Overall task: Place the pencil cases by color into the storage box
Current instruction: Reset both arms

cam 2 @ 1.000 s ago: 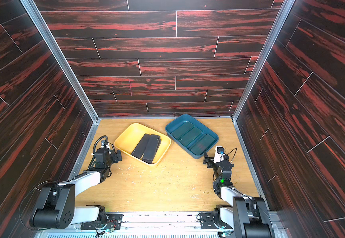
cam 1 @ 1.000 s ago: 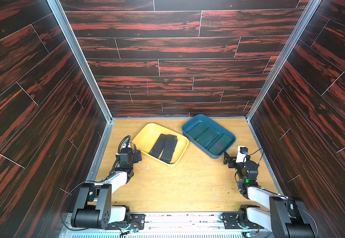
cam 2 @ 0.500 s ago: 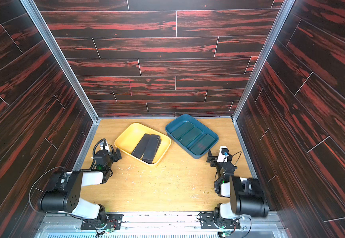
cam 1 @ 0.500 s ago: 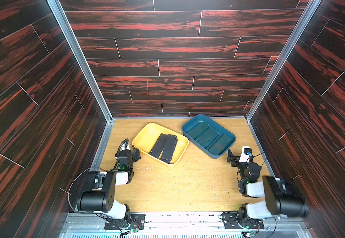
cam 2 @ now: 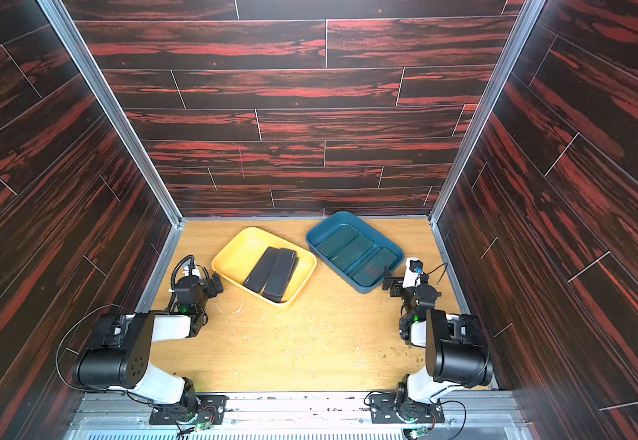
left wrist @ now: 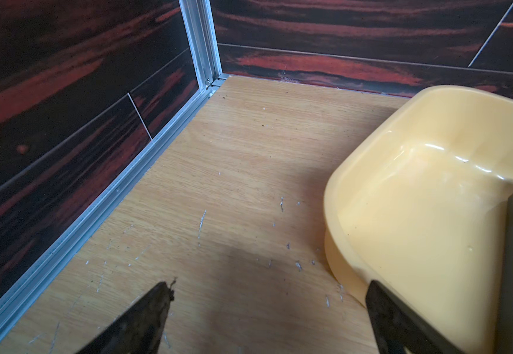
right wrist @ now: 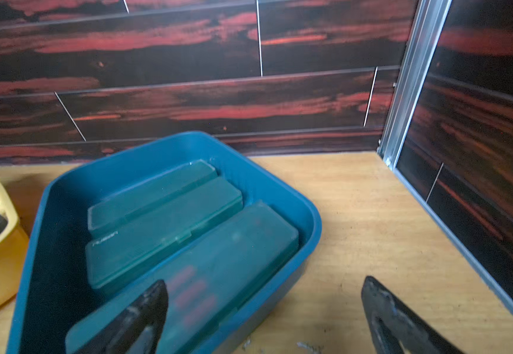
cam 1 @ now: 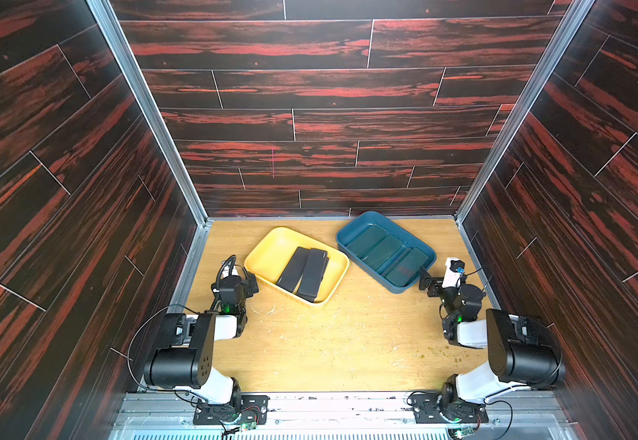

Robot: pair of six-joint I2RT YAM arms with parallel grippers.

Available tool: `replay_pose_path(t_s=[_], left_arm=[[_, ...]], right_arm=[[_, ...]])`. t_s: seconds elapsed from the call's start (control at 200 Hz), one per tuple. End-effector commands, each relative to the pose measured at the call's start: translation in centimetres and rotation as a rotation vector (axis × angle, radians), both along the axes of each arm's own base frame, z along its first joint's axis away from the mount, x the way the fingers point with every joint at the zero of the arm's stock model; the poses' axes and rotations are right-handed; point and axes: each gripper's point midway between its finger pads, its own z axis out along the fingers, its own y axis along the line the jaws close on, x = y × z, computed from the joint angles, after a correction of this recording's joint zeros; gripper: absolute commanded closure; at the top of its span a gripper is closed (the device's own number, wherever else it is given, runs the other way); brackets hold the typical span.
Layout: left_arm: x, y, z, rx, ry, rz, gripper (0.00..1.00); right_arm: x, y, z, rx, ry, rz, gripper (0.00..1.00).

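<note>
Inside the blue tray [cam 1: 396,286], three dark green pencil cases [cam 1: 386,253] are lying side by side; the right pincer [right wrist: 266,285] is hovering just beside that tray's near corner, close to the nearest green case, its jaws gaping wide and empty; two black pencil cases [cam 1: 306,272] are lying together in the yellow tray [cam 1: 271,255]; the left pincer [left wrist: 269,294] is standing wide beside that tray, holding nothing, over the worktop [cam 1: 329,343].

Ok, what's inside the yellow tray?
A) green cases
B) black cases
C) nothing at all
B: the black cases lie in the yellow tray, while the green cases sit in the blue tray.
</note>
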Motion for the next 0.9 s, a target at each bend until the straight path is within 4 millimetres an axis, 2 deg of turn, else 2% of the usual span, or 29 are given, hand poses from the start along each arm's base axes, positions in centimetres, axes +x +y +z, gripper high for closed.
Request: replay_pose_path(t_s=[0.0, 0.711, 0.892], left_arm=[[0.24, 0.34, 0.81, 0.002, -0.021, 0.013, 0.00], [0.64, 0.24, 0.40, -0.001, 0.002, 0.006, 0.00], [0.35, 0.19, 0.84, 0.001, -0.020, 0.003, 0.00]], right_arm=[[-0.40, 0.62, -1.32, 0.023, 0.054, 0.030, 0.01], [-0.38, 0.62, -1.28, 0.022, 0.052, 0.030, 0.01], [-0.38, 0.63, -1.28, 0.022, 0.052, 0.031, 0.01]])
